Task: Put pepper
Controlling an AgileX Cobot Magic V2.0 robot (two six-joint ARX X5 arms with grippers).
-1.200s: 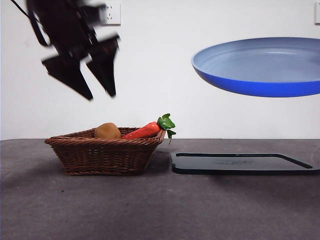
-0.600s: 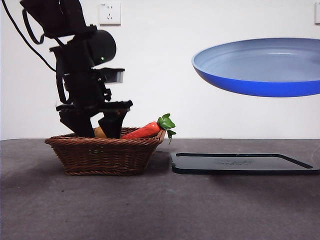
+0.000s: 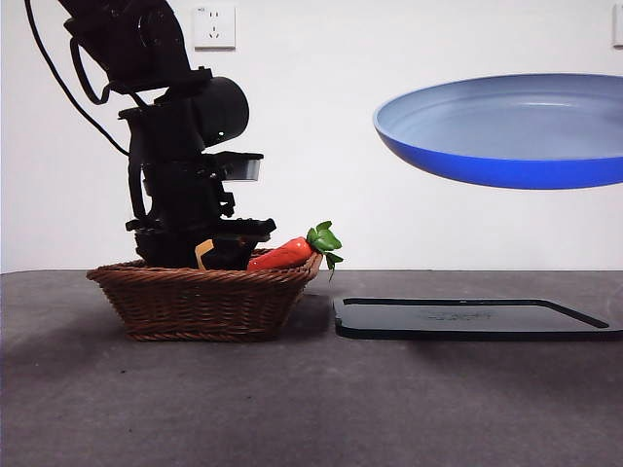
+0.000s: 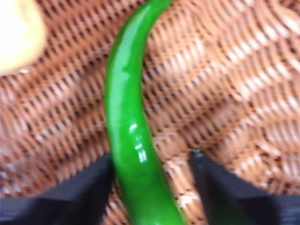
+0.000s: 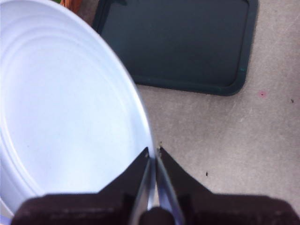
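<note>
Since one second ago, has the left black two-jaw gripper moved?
Yes. The left black two-jaw gripper has come down from high beside the white wall socket into the brown woven basket, astride the green pepper.

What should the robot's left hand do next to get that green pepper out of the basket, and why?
Probably close its jaws. The left gripper is down inside the basket, open, with the pepper lying between its jaws. The right gripper already holds the blue plate up in the air, waiting.
</note>
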